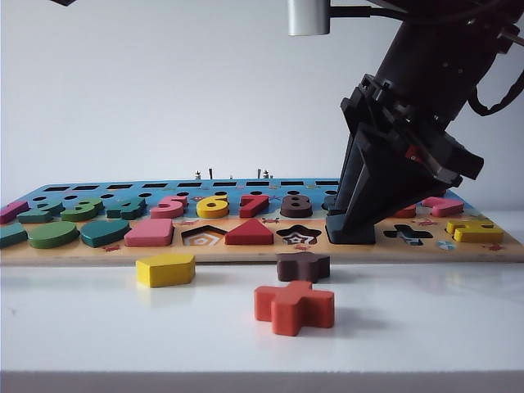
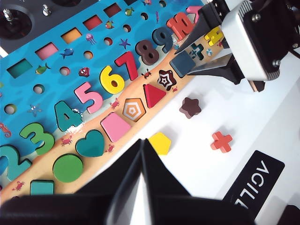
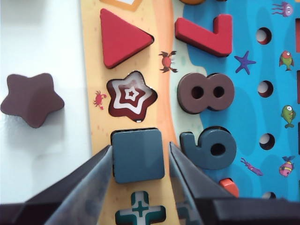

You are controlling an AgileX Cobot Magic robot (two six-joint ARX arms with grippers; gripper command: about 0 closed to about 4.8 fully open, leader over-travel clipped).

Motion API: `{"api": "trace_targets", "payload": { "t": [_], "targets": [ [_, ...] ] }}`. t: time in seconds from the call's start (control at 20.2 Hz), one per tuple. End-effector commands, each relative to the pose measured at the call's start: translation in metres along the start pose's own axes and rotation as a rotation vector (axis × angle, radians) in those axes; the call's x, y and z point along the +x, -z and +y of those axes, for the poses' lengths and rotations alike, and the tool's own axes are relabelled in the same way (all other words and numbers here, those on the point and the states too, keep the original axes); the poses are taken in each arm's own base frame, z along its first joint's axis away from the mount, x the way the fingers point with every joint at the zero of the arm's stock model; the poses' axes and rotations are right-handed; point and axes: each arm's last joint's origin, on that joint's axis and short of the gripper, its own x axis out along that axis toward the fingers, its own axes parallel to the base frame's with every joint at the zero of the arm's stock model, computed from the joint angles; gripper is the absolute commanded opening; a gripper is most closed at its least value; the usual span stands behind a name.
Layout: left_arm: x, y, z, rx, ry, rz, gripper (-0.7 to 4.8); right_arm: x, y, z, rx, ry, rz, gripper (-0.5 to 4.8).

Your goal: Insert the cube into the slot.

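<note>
The cube [image 3: 138, 155] sits in the slot [image 3: 137, 130] of the puzzle board [image 1: 246, 250], right of centre in the exterior view. The right gripper [image 3: 139, 161] stands over it, jaws apart on both sides, not clamping. The left gripper [image 2: 140, 180] hangs closed and empty above the table [image 1: 123, 327].

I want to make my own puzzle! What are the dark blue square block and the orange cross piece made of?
The dark navy square block, sitting in its cut-out between the right gripper's parted jaws, looks like painted wood: matte, thick, with rounded corners. The orange cross-shaped piece on the white table looks the same: chunky, with a dull painted finish. Foam can't be ruled out.
</note>
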Motion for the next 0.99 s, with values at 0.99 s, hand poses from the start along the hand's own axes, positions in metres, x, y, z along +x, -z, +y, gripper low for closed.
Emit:
{"api": "trace_targets", "payload": {
  "t": [0.99],
  "targets": [
    [-0.0012,-0.0022,-0.0003,0.008,0.001,-0.018,0.20,-0.0011,0.0026,0.0030,0.067,-0.004,-0.004,2.20]
  ]
}}
